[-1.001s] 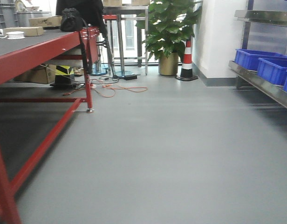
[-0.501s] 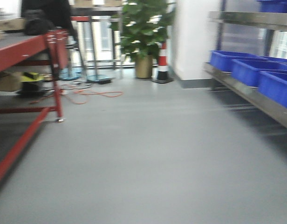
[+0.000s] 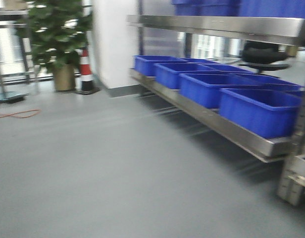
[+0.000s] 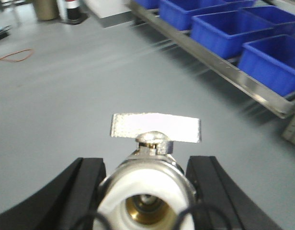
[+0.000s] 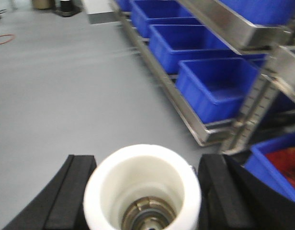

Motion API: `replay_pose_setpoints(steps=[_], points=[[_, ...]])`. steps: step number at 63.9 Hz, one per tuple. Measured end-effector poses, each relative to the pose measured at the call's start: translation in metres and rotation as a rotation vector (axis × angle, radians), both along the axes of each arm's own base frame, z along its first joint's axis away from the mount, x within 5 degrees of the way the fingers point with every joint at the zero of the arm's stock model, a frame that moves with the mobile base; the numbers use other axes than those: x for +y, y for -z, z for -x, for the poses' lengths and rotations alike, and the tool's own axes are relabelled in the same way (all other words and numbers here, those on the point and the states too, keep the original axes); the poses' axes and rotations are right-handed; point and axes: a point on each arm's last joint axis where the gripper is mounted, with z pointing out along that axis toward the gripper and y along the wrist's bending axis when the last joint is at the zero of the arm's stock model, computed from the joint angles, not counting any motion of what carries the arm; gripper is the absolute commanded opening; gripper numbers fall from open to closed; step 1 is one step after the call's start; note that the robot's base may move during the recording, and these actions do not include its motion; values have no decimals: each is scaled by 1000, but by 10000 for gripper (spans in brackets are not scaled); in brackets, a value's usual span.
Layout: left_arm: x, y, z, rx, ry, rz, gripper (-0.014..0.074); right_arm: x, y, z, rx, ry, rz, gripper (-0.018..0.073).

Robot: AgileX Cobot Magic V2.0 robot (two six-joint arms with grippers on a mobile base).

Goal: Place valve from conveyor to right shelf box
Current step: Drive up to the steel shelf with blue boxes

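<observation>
jaws closed: left gripper point(image 4: 146, 191) clamps the valve point(image 4: 156, 128), right gripper point(image 5: 143, 194) a white-capped fitting point(image 5: 142, 175), lower centre, for transport toward blue boxes point(image 3: 259, 110).

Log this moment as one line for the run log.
phase: carry | left claw: shut on valve | right claw: shut on white-capped part | blue boxes on shelf: ahead-right

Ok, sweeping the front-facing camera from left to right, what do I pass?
Potted plant → striped traffic cone → white wall → farthest blue box → second blue box → third blue box → nearest blue box → shelf post.
</observation>
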Motion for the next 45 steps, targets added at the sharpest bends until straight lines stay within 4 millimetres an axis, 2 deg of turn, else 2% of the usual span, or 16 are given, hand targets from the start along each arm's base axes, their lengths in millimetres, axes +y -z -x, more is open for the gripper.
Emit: replay_pose_setpoints(steps=[45], points=[[0, 0, 0, 0, 0, 0, -111, 0, 0, 0, -2, 1, 2, -153]])
